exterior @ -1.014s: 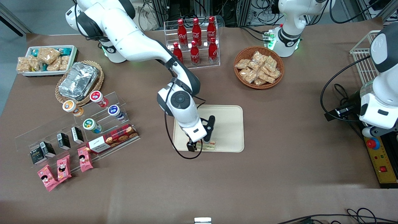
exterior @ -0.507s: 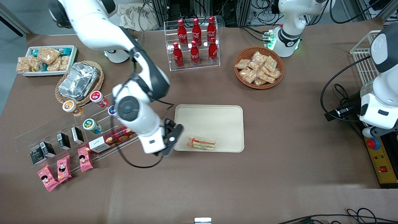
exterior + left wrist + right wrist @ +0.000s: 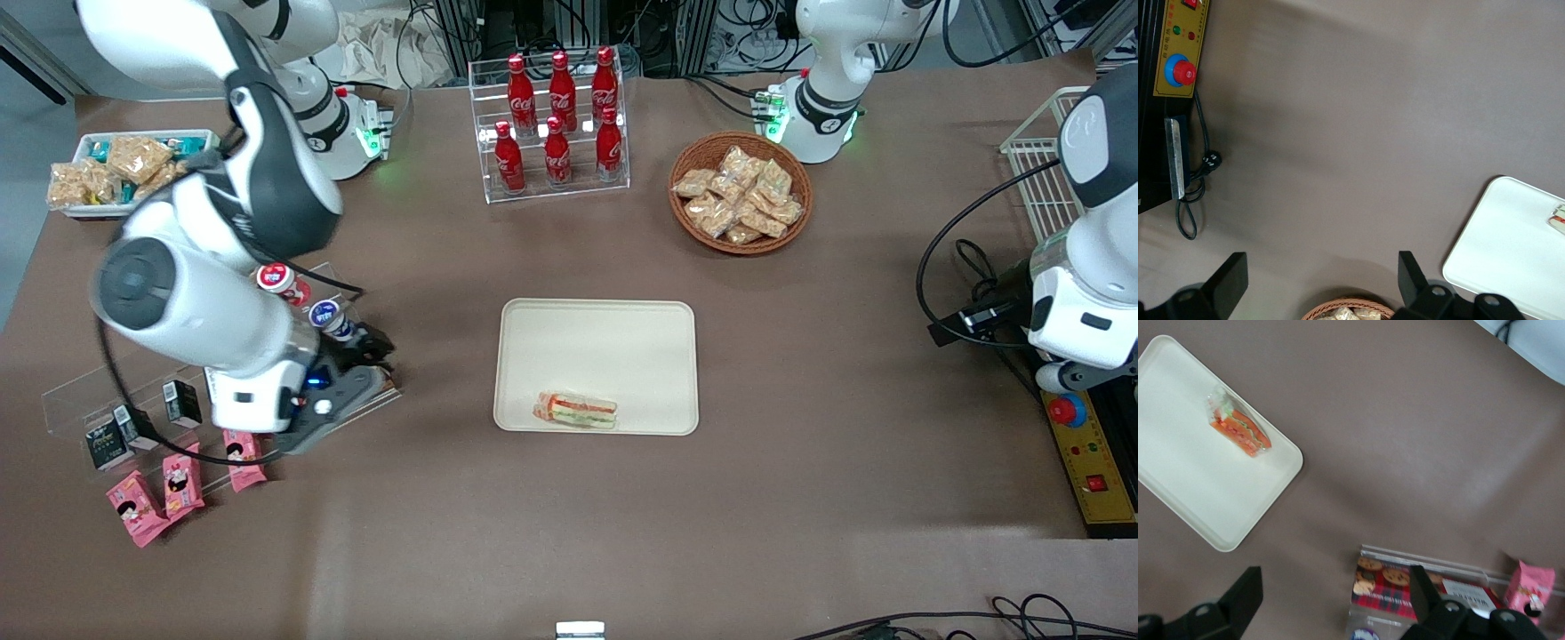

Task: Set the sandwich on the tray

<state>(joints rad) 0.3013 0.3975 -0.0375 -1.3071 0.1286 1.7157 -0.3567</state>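
The sandwich [image 3: 575,410] lies on the tray [image 3: 596,338] mid-table, near its front rim. The hand [image 3: 342,378], wide and empty, hangs over the cookie box [image 3: 1395,587] toward the working arm's end. Retreat high, clear of the shelf.

Sandwich [image 3: 575,410] lies on tray [image 3: 596,342] near its front-camera edge; hand [image 3: 356,373] well apart, above cookie box [image 3: 1395,583].
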